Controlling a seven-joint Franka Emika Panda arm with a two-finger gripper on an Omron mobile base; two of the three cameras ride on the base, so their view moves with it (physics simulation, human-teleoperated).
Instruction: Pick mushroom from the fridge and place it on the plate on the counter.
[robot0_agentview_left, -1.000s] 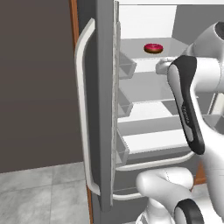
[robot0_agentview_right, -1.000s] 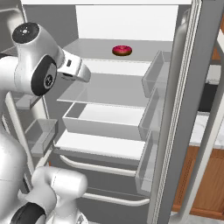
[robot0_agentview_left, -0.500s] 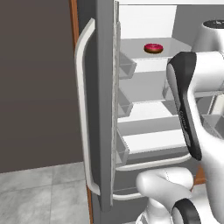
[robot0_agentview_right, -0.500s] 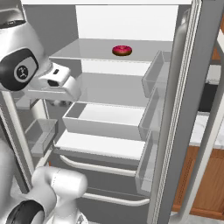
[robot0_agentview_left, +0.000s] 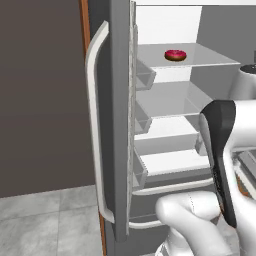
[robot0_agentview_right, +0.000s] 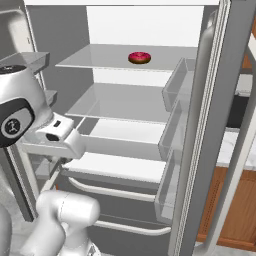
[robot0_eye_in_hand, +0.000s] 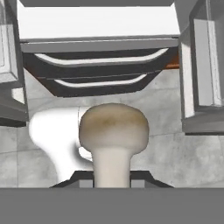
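The fridge (robot0_agentview_right: 210, 125) is standing wide open, its white shelves facing the robot, and the arm is sitting low in front of it, below the shelf where the red donut (robot0_agentview_right: 139, 57) is resting. In the hand view the gripper (robot0_eye_in_hand: 113, 175) is holding the mushroom (robot0_eye_in_hand: 113, 131) by the stem, cap pointing away from the hand, with the fridge's bottom drawers beyond it and grey floor below.

My read: the pick is done and the carry to the plate is the step in hand. A bit of marble counter (robot0_agentview_right: 227, 147) is peeking out past the fridge's right door. Doing this well probably means backing straight out from the fridge, keeping clear of the door bins, and keeping a steady grip on the stem.
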